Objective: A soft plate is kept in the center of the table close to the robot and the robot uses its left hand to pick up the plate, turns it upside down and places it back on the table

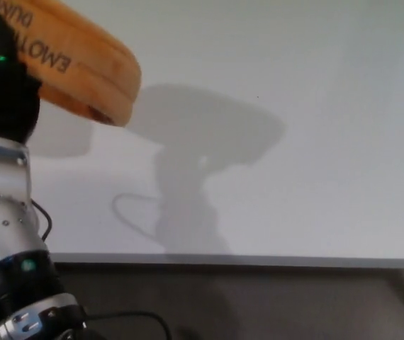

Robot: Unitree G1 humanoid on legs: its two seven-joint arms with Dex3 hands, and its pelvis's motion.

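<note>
While the soft orange plate (pixel 74 67) hangs in the air at about ten o'clock in the head view, the step in hand looks like the turn-over, with the set-down yet to come. The plate is well clear of the white table (pixel 294 184), tilted, with printed lettering on the face toward the camera; which face that is cannot be told. Doing this well, by my judgement, means finishing the wrist roll before lowering, keeping the squeeze firm enough that the soft rim does not fold out of the grasp, and bringing the plate down flat toward the table's near centre, around six o'clock from where it hangs, releasing only once it rests.

The left hand (pixel 5 88) sits at nine o'clock, its black fingers closed on the plate's left edge, one finger lying across the printed face. A shadow (pixel 202 127) of plate and arm falls on the table toward the middle. The right hand does not show.
</note>
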